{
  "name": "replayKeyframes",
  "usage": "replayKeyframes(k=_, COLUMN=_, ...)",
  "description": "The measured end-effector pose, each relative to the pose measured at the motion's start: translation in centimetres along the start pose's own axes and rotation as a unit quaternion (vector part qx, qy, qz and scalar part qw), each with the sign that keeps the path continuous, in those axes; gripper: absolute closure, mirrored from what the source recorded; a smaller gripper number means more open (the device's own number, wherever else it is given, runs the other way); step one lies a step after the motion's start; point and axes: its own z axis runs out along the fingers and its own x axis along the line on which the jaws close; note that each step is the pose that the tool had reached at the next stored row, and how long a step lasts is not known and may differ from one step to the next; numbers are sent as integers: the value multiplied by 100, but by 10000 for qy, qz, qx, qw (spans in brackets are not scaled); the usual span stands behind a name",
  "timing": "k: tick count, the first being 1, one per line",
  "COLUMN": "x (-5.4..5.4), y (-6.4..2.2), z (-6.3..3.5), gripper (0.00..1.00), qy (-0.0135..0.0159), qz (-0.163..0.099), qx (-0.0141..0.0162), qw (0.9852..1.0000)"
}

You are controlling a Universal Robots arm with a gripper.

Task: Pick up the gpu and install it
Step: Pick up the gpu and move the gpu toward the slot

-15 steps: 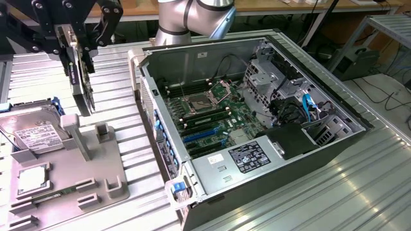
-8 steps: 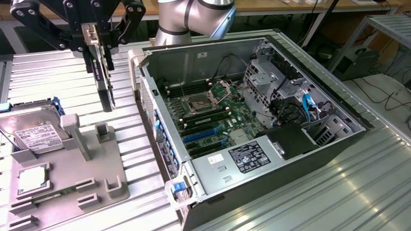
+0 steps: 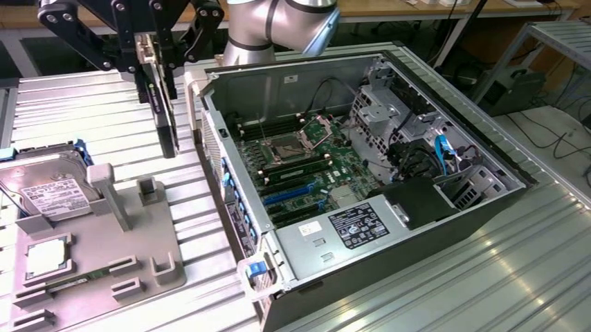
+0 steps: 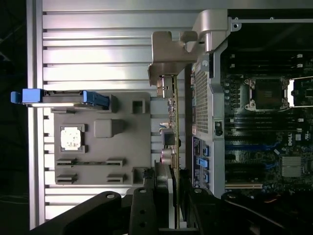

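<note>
Black hand [image 3: 152,54] is pinching the gpu [image 3: 167,117] upright just beside the open computer case [image 3: 416,259], likely so its lower edge can meet a slot.

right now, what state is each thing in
gripper: shut on the gpu
gpu: held in the air, hanging on edge beside the computer case
computer case: side open, motherboard exposed
hard drive: resting in the grey fixture
processor chip: lying flat in the grey fixture
</note>
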Motion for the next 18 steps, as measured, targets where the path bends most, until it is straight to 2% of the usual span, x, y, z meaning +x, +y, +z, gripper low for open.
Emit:
replayKeyframes(k=7, x=-113, y=1, z=2, gripper=70, qy=0, qz=0, qx=0, qw=10000)
replayKeyframes(k=11, x=-227, y=2, z=2, gripper=70, qy=0, qz=0, qx=0, qw=10000)
replayKeyframes(k=18, x=-360, y=3, z=3, gripper=70, qy=0, qz=0, qx=0, qw=10000)
